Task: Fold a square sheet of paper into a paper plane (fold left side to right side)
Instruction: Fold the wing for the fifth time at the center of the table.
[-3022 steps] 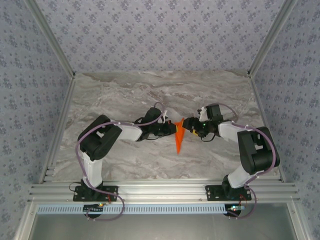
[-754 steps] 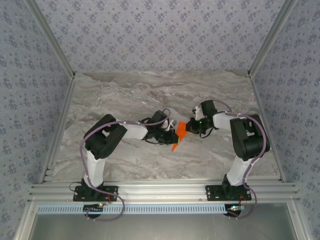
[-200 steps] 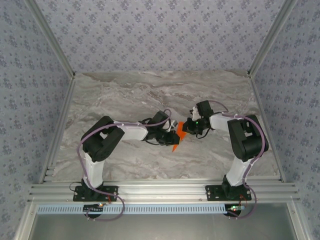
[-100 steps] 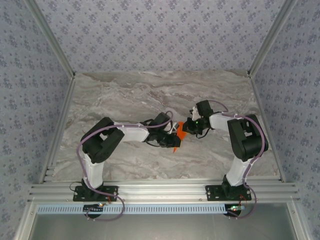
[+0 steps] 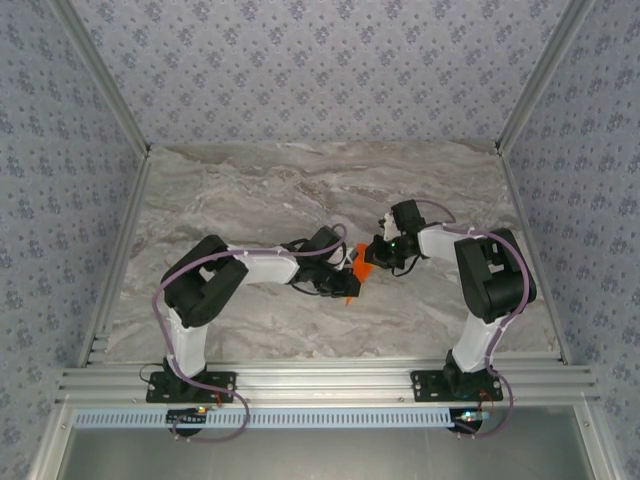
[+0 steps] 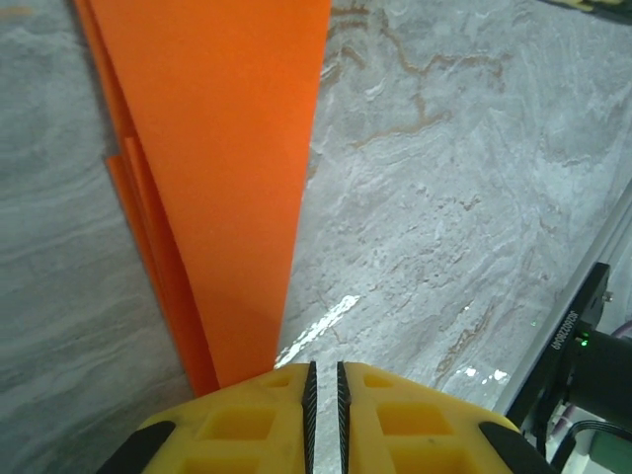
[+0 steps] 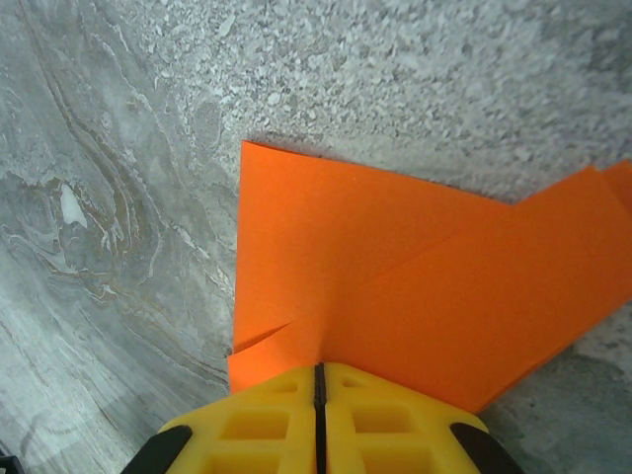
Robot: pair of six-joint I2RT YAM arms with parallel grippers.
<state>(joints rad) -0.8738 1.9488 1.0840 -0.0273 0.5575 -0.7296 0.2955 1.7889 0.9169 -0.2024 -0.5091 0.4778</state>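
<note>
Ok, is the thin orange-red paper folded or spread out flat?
Folded. The thin bright orange-red paper shows overlapping layers and creased edges in both wrist views.

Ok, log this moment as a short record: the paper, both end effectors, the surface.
paper: orange paper, folded into overlapping layers, tapering toward one end
surface: grey marbled table; the paper appears to lie flat near its middle
left end effector: fingers slightly open, tips at the paper's narrow end
right end effector: shut, tips on the paper's wider part, next to a fold edge
arms: both reach in toward the paper from opposite sides
</note>
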